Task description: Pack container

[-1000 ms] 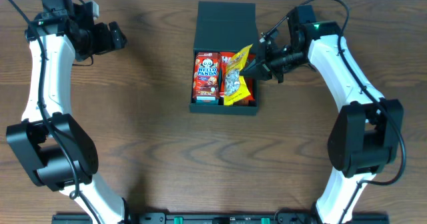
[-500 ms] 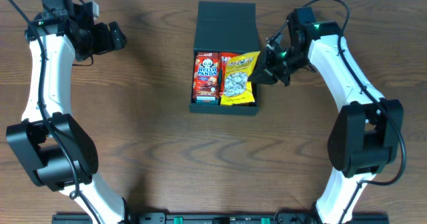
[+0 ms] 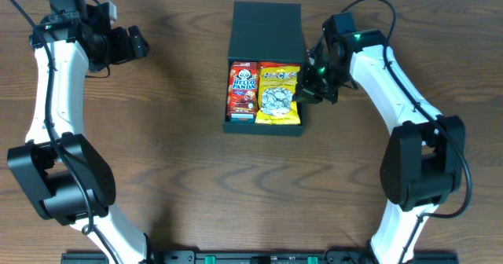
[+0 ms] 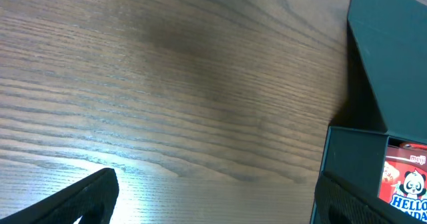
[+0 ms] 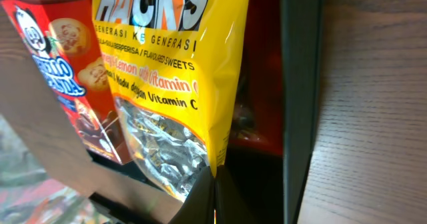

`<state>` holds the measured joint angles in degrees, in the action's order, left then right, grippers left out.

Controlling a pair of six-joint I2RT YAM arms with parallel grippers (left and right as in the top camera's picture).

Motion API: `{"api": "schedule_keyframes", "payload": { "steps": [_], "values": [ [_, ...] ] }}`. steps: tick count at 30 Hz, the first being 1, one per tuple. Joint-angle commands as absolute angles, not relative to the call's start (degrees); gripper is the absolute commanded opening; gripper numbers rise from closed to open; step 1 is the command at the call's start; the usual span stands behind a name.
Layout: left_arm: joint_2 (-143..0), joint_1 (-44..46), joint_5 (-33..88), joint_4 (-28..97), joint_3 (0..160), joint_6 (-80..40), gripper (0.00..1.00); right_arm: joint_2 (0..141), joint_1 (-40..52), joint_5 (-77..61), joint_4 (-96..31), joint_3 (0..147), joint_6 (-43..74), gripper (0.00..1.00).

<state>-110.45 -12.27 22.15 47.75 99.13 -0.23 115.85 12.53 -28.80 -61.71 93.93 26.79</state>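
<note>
The dark teal container [image 3: 265,127] sits at the table's top centre with its flap lid [image 3: 267,30] folded open behind it. Inside lie a red Hello Panda box [image 3: 244,91] on the left and a yellow Hacks candy bag [image 3: 279,95] on the right. My right gripper [image 3: 302,93] is at the container's right wall, shut on the bag's edge [image 5: 220,159]; the bag lies nearly flat in the container. My left gripper [image 3: 140,42] is open and empty, far left; its wrist view shows the container's left wall [image 4: 347,157].
The wooden table [image 3: 157,162] surrounds the container. A red pack [image 5: 257,134] shows under the yellow bag against the container's right wall [image 5: 297,84]. Both arm bases stand at the front corners.
My right gripper has moved down with the yellow bag, which went from tilted upright to lying flat in the container's right half. The left arm has not moved.
</note>
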Motion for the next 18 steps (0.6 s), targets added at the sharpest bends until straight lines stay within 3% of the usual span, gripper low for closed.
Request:
{"api": "schedule_keyframes", "payload": {
  "steps": [1,3,14,15,16,18],
  "values": [
    [-108.4,-12.29,22.57,47.99,99.26,-0.86,0.95,115.44,13.5,-26.41,-61.49,93.56,27.35,0.04],
    [-108.4,-12.29,22.55,47.99,99.26,-0.84,0.95,115.37,13.47,-26.46,-60.97,93.62,26.24,0.28],
    [-108.4,-12.29,22.55,47.97,99.26,-0.84,0.95,114.65,13.61,-23.66,-65.01,109.54,18.11,0.65],
    [-108.4,-12.29,22.55,47.97,99.26,-0.84,0.95,114.65,13.72,-22.55,-66.26,111.63,16.91,0.63],
    [-108.4,-12.29,22.55,47.97,99.26,-0.84,0.95,114.65,13.96,-21.67,-67.13,113.21,15.49,0.48],
    [-108.4,-12.29,22.55,47.97,99.26,-0.84,0.95,114.65,15.14,-18.59,-68.38,115.13,11.97,0.02]
  ]
}}
